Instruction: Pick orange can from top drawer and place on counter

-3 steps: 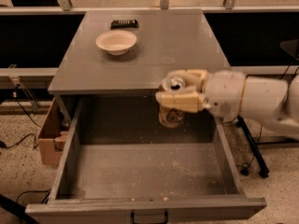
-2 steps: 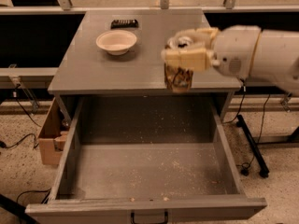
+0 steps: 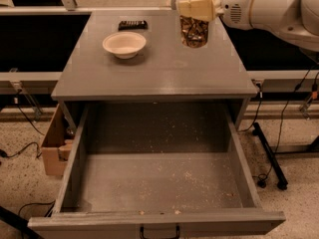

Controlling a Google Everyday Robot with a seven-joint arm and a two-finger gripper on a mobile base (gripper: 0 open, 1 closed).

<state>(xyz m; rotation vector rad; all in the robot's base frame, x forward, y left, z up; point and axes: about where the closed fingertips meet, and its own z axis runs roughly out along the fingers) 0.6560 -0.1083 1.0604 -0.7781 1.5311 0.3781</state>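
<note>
Grey counter (image 3: pixel 164 76), far-right part | gripper (image 3: pixel 196 11) over it, jaws pinching orange can (image 3: pixel 193 33) by its top | can straight below jaws, upright, long axis vertical | base clear of counter | top drawer (image 3: pixel 149 222) open, well nearer camera | likely next: straight down

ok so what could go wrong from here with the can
1. The gripper holds the can only near its top, fingers shut on it; its base hangs clear of the counter, so an early release might tip it.
2. It is toward the counter's right edge, so a tipped can could roll off.
3. The drawer stands open below the front edge; a can rolling forward could drop in.
</note>
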